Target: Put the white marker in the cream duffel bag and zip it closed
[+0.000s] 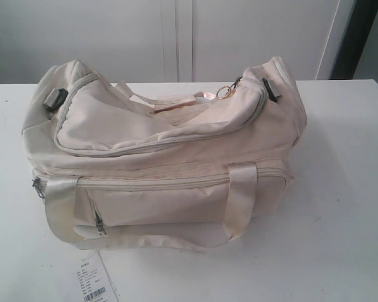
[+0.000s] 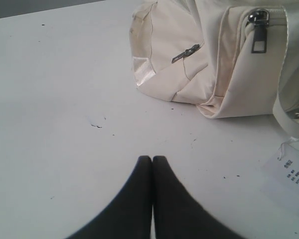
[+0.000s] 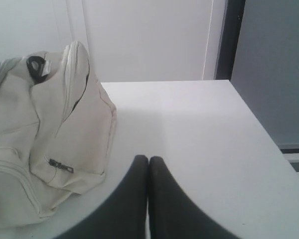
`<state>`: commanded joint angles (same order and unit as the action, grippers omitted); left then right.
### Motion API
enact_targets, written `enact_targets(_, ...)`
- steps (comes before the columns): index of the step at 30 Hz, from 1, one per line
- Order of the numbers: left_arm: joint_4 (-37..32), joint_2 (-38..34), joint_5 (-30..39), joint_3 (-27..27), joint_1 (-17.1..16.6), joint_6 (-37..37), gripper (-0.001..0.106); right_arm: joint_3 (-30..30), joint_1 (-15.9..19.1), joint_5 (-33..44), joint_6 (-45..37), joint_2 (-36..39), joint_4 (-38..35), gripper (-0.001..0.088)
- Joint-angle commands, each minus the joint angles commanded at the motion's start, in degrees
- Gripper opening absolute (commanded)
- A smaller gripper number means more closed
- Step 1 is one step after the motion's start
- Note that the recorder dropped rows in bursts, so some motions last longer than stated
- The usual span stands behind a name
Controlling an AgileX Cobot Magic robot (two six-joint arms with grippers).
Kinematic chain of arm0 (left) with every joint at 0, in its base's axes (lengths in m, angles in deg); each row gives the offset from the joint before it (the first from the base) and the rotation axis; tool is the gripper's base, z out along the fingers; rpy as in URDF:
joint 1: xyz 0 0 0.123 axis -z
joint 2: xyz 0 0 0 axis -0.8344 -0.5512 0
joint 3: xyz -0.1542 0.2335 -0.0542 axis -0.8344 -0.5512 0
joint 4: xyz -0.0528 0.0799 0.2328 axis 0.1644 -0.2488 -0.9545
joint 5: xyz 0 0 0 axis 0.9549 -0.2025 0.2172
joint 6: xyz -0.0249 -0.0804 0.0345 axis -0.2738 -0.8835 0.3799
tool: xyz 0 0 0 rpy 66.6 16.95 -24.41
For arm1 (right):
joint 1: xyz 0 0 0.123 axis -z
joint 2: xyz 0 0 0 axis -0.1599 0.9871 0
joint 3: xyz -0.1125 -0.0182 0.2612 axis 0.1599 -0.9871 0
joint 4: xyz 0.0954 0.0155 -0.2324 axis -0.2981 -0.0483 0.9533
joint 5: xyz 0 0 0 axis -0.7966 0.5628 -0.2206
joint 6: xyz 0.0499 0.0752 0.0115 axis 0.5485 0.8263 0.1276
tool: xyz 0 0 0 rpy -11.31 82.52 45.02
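Paper tag (image 1: 96, 283) beside cream duffel bag (image 1: 170, 135) | left tool (image 2: 152, 160) closed, empty | right tool (image 3: 148, 159) closed, empty

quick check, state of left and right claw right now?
Left claw: closed, holding nothing.
Right claw: closed, holding nothing.

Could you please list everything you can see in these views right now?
cream duffel bag: one, cream, middle of the table
gold charm: one, gold, on the bag's top zipper
paper tag: one, white with barcode, on the table in front of the bag
table: one, white, under everything
white marker: none in view
left pincer: one, black, shut, over bare table by one bag end
right pincer: one, black, shut, over bare table by the other end
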<state>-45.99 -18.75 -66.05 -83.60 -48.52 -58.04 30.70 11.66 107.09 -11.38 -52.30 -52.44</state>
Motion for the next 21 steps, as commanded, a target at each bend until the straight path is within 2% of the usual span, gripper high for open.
enact_targets(21,0.0,0.0,0.1,0.0,0.0,0.0,0.000,-11.9,0.0,-1.8,0.0,-6.3,1.2,0.0000)
